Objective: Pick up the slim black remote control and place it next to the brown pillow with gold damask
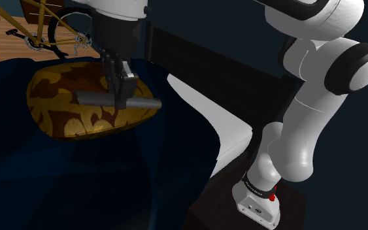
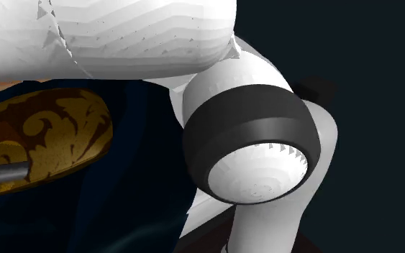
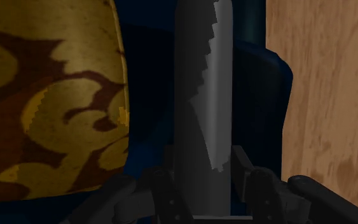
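Over dark blue surface (image 1: 45,176), end effector (image 1: 120,98) pinches grey remote (image 1: 144,103) beside brown-gold pillow (image 1: 61,114).

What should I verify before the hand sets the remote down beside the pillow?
1. Grip: the hand clasps the dark grey remote from both sides: ok.
2. Remote attitude: roughly level in the shoulder view: ok.
3. Side clearance: the wrist view shows a gap between the remote and the brown-and-gold pillow: ok.
4. Landing spot: bare dark blue cover lies under the remote, beside the pillow: ok.
5. Height above the cover: cannot tell.
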Action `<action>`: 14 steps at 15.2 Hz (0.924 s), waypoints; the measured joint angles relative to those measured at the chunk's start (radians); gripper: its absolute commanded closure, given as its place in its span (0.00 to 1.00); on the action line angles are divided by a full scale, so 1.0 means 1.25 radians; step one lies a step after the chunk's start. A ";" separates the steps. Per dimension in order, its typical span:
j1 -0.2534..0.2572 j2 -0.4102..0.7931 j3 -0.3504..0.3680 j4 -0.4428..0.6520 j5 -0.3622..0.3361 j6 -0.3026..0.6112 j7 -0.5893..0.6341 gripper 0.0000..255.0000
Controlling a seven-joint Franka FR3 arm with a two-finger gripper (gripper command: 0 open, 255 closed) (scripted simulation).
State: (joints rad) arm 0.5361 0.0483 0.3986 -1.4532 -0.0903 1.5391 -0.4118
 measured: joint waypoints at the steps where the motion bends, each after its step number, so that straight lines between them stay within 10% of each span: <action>1: 0.015 0.042 0.012 0.052 -0.018 -0.016 0.023 1.00; 14: 0.020 0.043 0.016 -0.071 -0.019 0.107 0.048 1.00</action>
State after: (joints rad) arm 0.5607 0.1026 0.4187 -1.5414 -0.1143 1.6726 -0.3522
